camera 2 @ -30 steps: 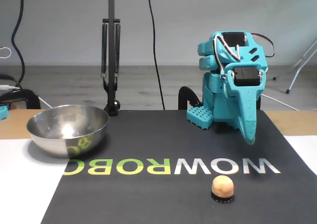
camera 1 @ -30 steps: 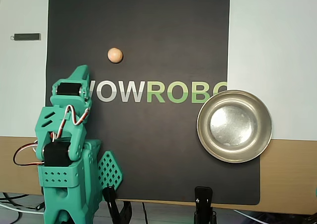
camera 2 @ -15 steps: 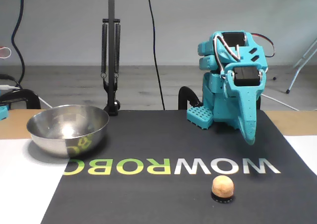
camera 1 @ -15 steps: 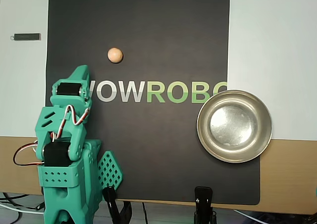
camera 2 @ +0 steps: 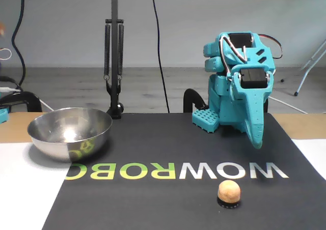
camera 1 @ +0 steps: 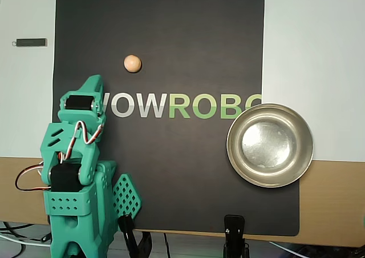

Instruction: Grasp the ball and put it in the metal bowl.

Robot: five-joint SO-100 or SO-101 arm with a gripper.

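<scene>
**Jaws folded down, ball out in the open**

Jaws [camera 2: 256,138] look pressed together with nothing in them, pointing down in the fixed view; the overhead view shows their tips at the upper end of the green arm [camera 1: 77,155] at the left. A small round tan ball [camera 1: 132,63] sits alone on the black mat [camera 1: 171,172], upper middle of that view, with bare mat all around. At the right, the shiny metal bowl [camera 1: 270,145] hangs over the mat's edge onto the table [camera 1: 319,52].
</scene>
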